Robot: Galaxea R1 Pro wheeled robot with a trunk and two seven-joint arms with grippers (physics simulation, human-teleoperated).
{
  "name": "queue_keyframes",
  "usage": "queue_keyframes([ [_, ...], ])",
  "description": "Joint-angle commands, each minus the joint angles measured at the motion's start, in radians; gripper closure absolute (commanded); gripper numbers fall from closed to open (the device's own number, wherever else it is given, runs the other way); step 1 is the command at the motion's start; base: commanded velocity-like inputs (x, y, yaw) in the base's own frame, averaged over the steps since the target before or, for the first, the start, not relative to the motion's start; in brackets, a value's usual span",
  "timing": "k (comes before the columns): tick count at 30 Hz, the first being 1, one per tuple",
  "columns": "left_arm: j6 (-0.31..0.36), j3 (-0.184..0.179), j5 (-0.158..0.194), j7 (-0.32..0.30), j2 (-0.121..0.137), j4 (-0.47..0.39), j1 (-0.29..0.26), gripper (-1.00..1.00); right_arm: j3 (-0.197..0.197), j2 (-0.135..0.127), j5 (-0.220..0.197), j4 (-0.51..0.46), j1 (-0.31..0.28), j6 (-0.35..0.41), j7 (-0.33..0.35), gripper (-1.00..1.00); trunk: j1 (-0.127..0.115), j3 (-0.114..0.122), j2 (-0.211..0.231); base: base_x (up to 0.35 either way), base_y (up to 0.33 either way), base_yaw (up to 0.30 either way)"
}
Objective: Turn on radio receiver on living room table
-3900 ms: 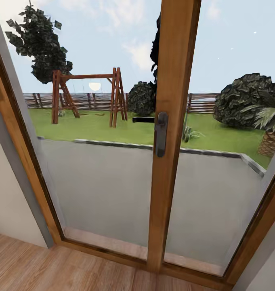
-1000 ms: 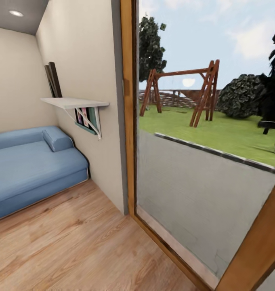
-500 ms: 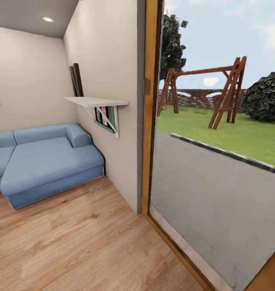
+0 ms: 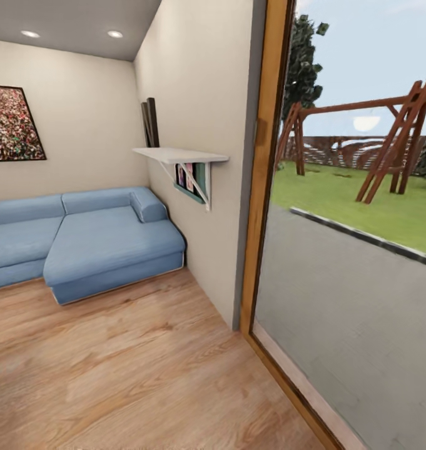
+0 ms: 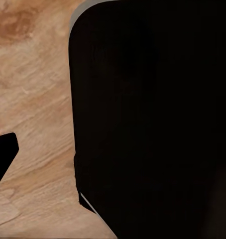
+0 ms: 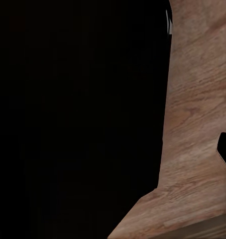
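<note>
Two wrist views give dark robot bodywork over light wood floor point(image 5: 33, 99), so whether either end effector is spread or pressed together cannot be told. From the head view, the living room lies ahead: a blue sofa point(image 4: 81, 244) against the beige wall, a crowd picture point(image 4: 9, 124) above it, a white wall shelf point(image 4: 178, 154) beside the wooden door frame point(image 4: 263, 187) with the garden swing point(image 4: 388, 144) outside. Neither radio receiver nor desk can be placed from here. Judging by the room's spread, they probably lie off toward the left arm's side, so neither arm is yet nearer.
</note>
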Motion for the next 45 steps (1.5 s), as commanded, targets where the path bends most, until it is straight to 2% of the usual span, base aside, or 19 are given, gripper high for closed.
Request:
queue_keyframes([
  [1, 0.0, 0.0, 0.0, 0.0, 0.0, 0.0, 0.0, -1.0, -0.001, 0.0, 0.0, 0.0, 0.0, 0.0, 0.0, -1.0, 0.0, -0.001, 0.0, 0.0, 0.0, 0.27],
  [45, 0.0, 0.0, 0.0, 0.0, 0.0, 0.0, 0.0, -1.0, -0.004, 0.0, -0.003, 0.0, 0.0, -0.002, 0.0, -1.0, 0.0, -0.028, 0.0, 0.0, 0.0, 0.27],
])
